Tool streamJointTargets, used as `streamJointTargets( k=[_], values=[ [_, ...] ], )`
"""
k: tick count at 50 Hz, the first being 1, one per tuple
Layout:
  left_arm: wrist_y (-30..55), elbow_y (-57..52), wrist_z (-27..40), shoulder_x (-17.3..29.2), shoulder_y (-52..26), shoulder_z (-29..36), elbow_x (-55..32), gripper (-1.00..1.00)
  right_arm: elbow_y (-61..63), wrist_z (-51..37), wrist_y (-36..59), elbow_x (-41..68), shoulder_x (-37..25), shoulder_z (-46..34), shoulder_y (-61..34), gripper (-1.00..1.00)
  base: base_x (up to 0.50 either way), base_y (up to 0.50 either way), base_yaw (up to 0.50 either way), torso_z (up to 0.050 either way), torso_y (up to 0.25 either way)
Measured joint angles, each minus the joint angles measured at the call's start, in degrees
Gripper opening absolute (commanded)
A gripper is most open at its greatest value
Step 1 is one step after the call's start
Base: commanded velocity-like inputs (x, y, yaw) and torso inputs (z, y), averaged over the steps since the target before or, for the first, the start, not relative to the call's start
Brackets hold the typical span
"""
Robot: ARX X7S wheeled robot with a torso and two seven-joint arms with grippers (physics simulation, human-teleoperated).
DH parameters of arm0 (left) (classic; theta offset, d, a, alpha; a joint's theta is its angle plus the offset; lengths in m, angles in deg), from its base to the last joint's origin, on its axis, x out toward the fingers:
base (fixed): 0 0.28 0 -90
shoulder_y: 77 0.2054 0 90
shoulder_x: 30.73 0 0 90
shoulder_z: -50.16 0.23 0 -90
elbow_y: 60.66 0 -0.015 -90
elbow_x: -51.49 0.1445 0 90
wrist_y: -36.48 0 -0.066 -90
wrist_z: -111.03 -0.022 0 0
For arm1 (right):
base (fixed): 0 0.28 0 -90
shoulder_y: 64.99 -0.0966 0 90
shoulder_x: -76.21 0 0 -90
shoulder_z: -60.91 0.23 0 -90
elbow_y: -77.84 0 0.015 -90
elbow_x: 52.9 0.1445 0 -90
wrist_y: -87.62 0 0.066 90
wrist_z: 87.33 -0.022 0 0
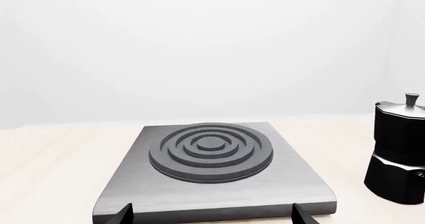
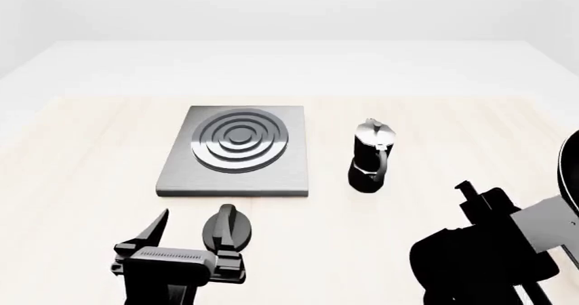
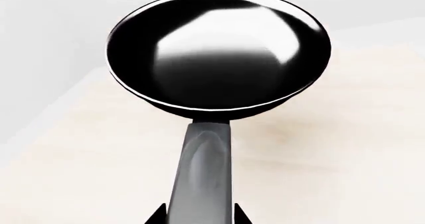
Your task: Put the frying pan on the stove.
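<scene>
The frying pan (image 3: 219, 55), nothing inside, is held off the table (image 2: 81, 156) at far right, its handle clamped by the right gripper (image 3: 199, 219). The left gripper (image 2: 194, 234) is spread apart near the bare stove (image 2: 237, 152); a moka pot (image 2: 371, 157) stands just right of it.

A black moka pot (image 2: 372, 157) stands upright on the pale wooden table (image 2: 91, 149), its silver lid shut.
</scene>
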Motion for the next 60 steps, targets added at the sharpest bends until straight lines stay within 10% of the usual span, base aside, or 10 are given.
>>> streamJointTargets(
  k=[60],
  values=[
    [0.0,-0.4,1.1,0.8,-0.4,0.8,-0.7,1.0,17.1,3.2,14.9,2.0,-3.3,-14.9,-8.1,-1.0,0.0,0.0,0.0,0.0,0.002]
  ],
)
